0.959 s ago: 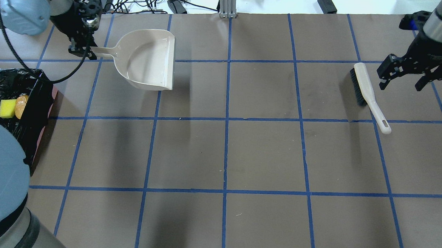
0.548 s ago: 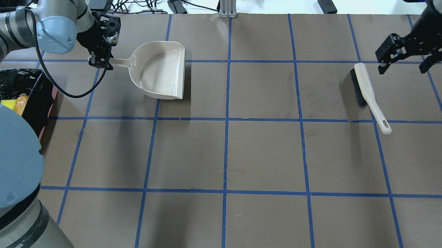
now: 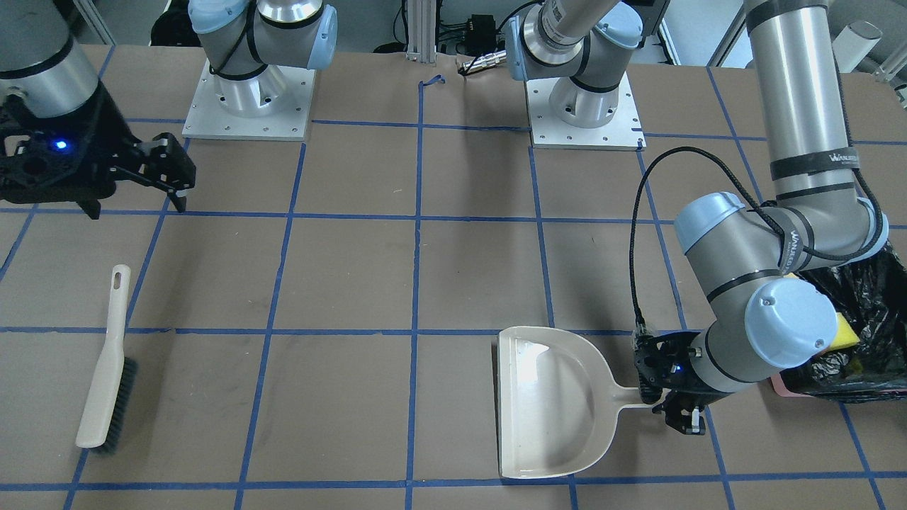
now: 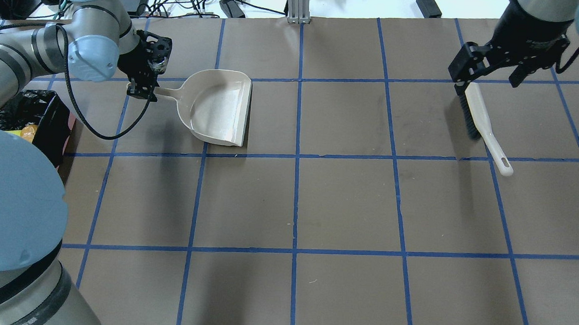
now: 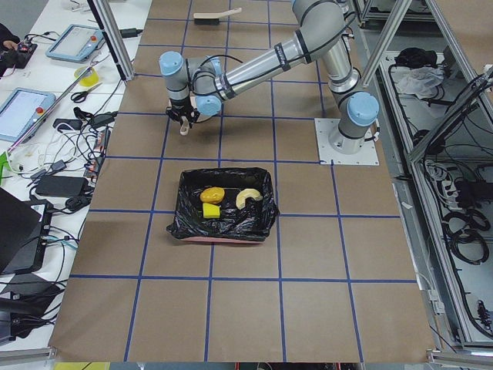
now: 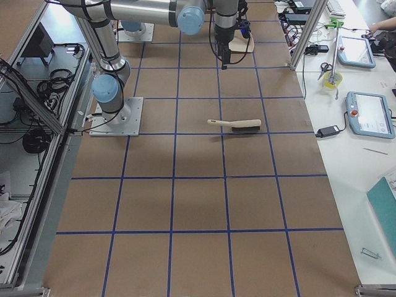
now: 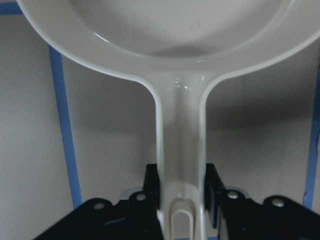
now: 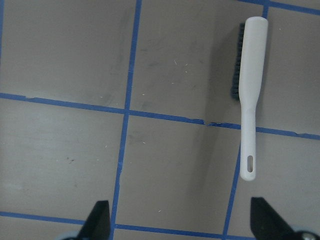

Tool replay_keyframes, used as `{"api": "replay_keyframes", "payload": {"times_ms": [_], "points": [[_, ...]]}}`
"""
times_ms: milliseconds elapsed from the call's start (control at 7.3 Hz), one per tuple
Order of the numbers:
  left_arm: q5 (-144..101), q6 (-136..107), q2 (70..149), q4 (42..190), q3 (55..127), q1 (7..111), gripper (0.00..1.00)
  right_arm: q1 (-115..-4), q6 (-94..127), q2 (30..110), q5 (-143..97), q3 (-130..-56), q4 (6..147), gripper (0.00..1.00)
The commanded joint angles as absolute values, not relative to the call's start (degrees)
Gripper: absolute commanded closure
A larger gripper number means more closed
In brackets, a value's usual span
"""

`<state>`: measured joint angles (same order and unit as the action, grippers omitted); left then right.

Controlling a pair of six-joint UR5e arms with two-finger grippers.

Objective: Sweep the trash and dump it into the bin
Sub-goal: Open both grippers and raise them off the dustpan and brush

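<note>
Dustpan (image 4: pixel 218 107) drifted right, handle clamped in left gripper (image 4: pixel 142 93), bin (image 4: pixel 49 120) lying to its left; right gripper (image 4: pixel 487 76) wide open.

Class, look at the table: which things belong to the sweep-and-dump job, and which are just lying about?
For the job:
dustpan, held by the left claw
brush, lying free on the table
right claw, open and empty
bin
trash, inside the bin

Lying about:
cables past the table's far edge
tablets on the side bench
</note>
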<state>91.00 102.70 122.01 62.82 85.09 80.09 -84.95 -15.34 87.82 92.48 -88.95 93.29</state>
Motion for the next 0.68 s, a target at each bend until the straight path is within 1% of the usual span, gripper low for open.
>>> {"api": "replay_keyframes", "payload": {"times_ms": [0, 137, 274, 548], "points": [[91.2, 102.7, 122.3, 62.6, 85.3, 80.2, 1.0, -88.6, -15.3, 88.1, 92.7, -89.1, 92.2, 0.0], [91.0, 102.0, 122.3, 62.4, 85.3, 80.2, 0.04, -88.7, -15.4, 88.2, 92.6, -89.1, 91.2, 0.0], [91.4, 101.9, 122.1, 62.5, 85.1, 80.2, 0.0, -88.8, -15.4, 88.2, 92.5, -89.1, 91.2, 0.0], [91.4, 101.5, 119.9, 63.4, 85.1, 80.2, 0.0, -89.2, -15.4, 88.2, 89.6, -89.1, 91.3, 0.0]]}}
